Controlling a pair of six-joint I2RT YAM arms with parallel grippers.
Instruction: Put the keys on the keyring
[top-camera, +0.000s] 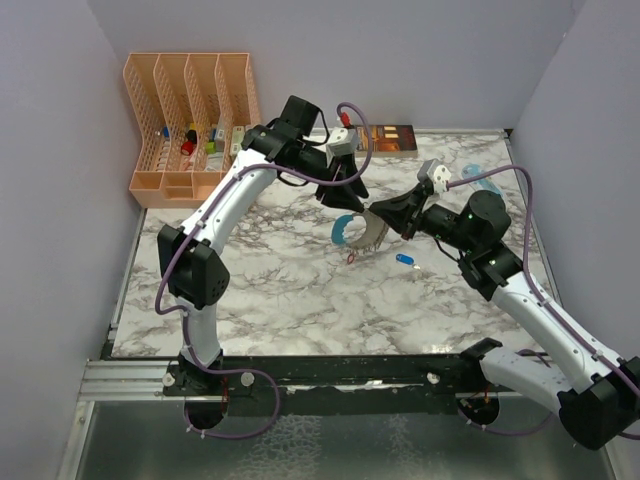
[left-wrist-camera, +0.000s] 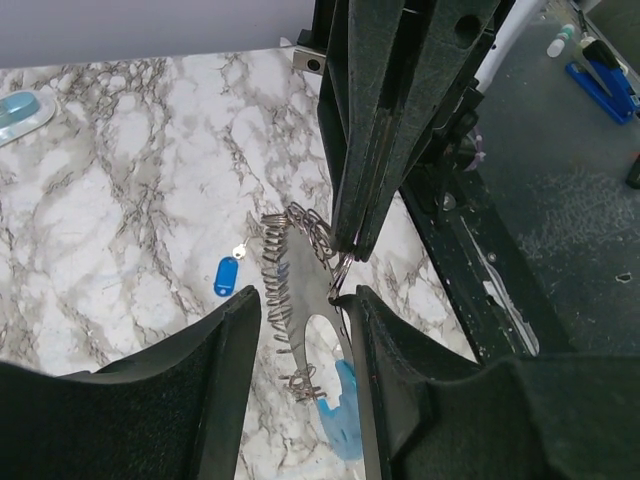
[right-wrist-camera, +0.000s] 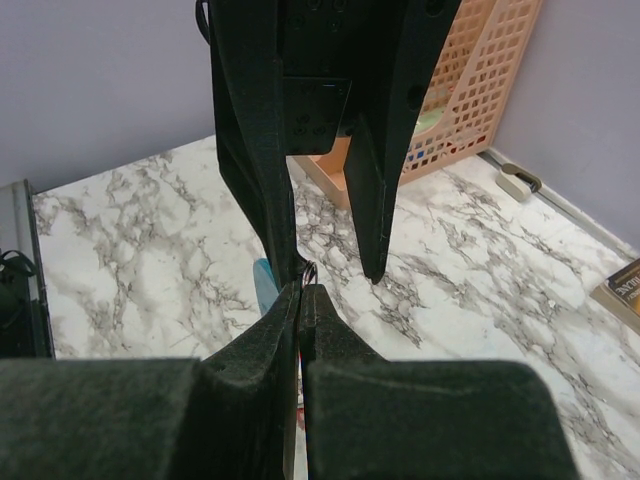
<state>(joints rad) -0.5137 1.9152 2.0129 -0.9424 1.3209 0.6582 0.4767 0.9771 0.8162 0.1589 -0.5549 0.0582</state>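
Observation:
The keyring (top-camera: 347, 232), grey metal links with a light-blue strap (left-wrist-camera: 340, 420), hangs at the table's middle between my two grippers. My right gripper (top-camera: 380, 216) is shut on its small metal ring (right-wrist-camera: 309, 271). My left gripper (top-camera: 350, 192) is open; the links (left-wrist-camera: 275, 275) lie between its fingers and touch the right-hand finger (left-wrist-camera: 385, 370). The red key (top-camera: 352, 257) dangles under the right gripper and shows as a red sliver (right-wrist-camera: 300, 412) in the right wrist view. The dark blue key (top-camera: 405, 259) lies on the marble apart from the keyring, and it also shows in the left wrist view (left-wrist-camera: 227, 275).
An orange mesh organiser (top-camera: 190, 110) stands at the back left. A dark book (top-camera: 390, 140) lies at the back edge. A pale-blue see-through object (top-camera: 480, 178) lies at the back right. The walls close in on three sides.

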